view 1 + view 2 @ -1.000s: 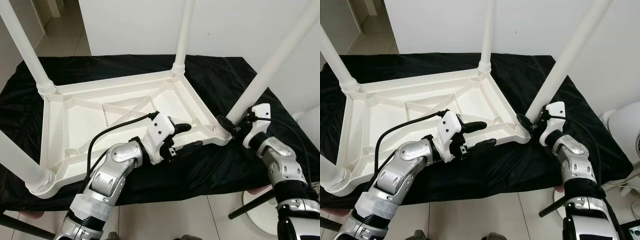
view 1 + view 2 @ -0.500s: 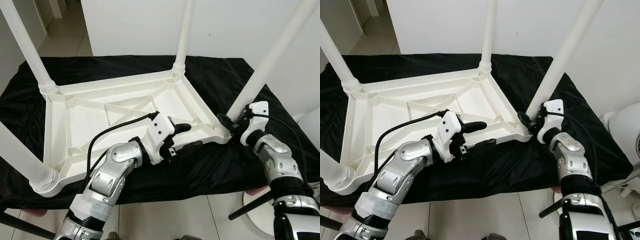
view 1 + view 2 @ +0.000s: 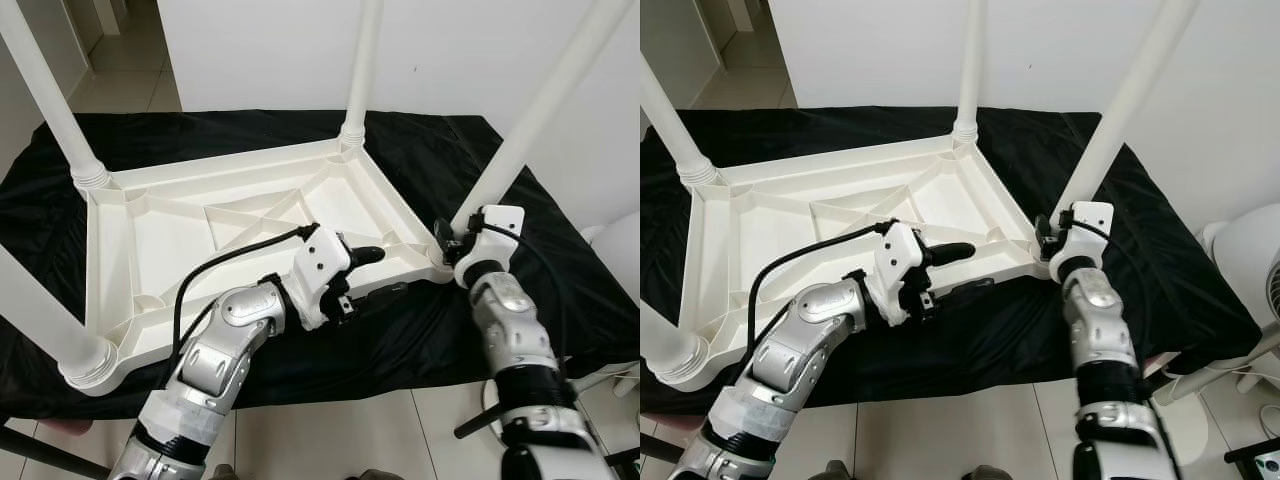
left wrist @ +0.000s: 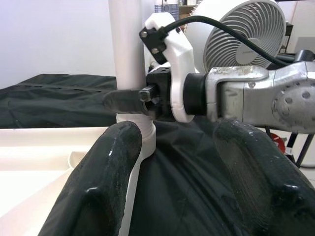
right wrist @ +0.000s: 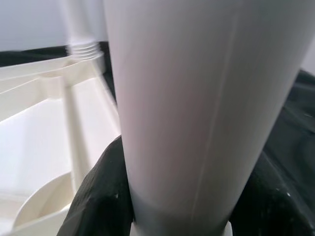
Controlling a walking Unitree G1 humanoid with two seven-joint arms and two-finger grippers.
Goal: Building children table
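Since the earlier frames the right forearm has swung inward to stand more upright below the near right corner of the table, and its claw has rotated around the leg base; the left arm is nearly unchanged.

The white plastic children's table [image 3: 250,225] lies upside down on a black cloth [image 3: 560,290], its ribbed underside facing up, with smooth round legs rising from threaded collars at the corners. The right claw [image 3: 455,243] is pinched around the base of the near right leg [image 3: 520,140], just above the corner socket. The left claw [image 3: 372,272] is at the table's near edge, its fingers spread: one glossy black finger [image 3: 362,256] lies over the white rim, the other sits lower against the black cloth.

The left wrist view looks between its two rounded black fingers [image 4: 110,177] toward the right claw, showing a black finger pressed against the leg just above the collar, and a white floor fan [image 4: 246,34] behind the silver forearm. The right wrist view shows the leg [image 5: 197,98] close up between dark pads, with a faint moulding seam down it, and a second threaded collar [image 5: 84,49] beyond.
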